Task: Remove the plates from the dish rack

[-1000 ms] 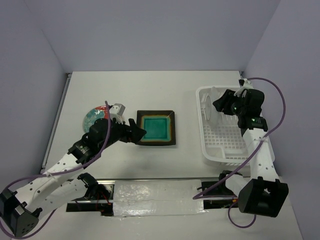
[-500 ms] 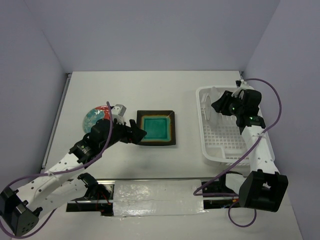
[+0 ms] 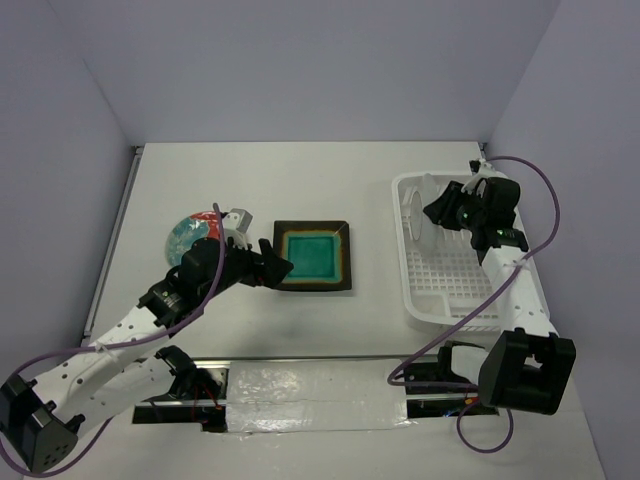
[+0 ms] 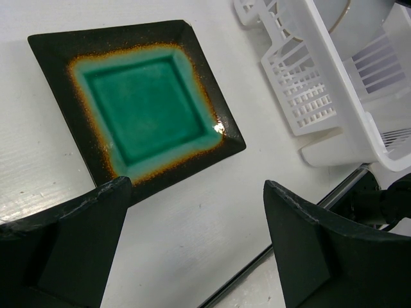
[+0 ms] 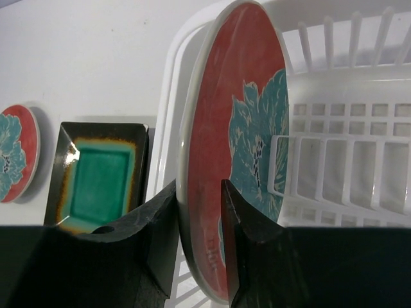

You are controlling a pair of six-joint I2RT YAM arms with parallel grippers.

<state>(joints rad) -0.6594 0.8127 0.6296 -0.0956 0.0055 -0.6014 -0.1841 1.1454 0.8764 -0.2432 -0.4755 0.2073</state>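
Observation:
The white dish rack (image 3: 440, 318) stands at the right; it also shows in the left wrist view (image 4: 321, 96) and the right wrist view (image 5: 359, 96). A round red-rimmed floral plate (image 5: 237, 128) stands on edge at the rack's left end (image 3: 412, 222). My right gripper (image 3: 437, 210) (image 5: 200, 189) is shut on its rim, one finger on each face. The teal square plate (image 3: 313, 255) (image 4: 144, 106) lies flat mid-table. A second round floral plate (image 3: 188, 235) (image 5: 13, 154) lies left of it. My left gripper (image 3: 275, 265) (image 4: 192, 183) is open and empty, just off the teal plate's near-left edge.
A dark strip with a shiny sheet (image 3: 300, 395) runs along the table's near edge. Purple cables (image 3: 555, 200) loop off both arms. Grey walls close in the table at the back and on both sides.
My right wrist has lowered slightly, its jaws still on the standing round plate. The left arm has hardly moved.

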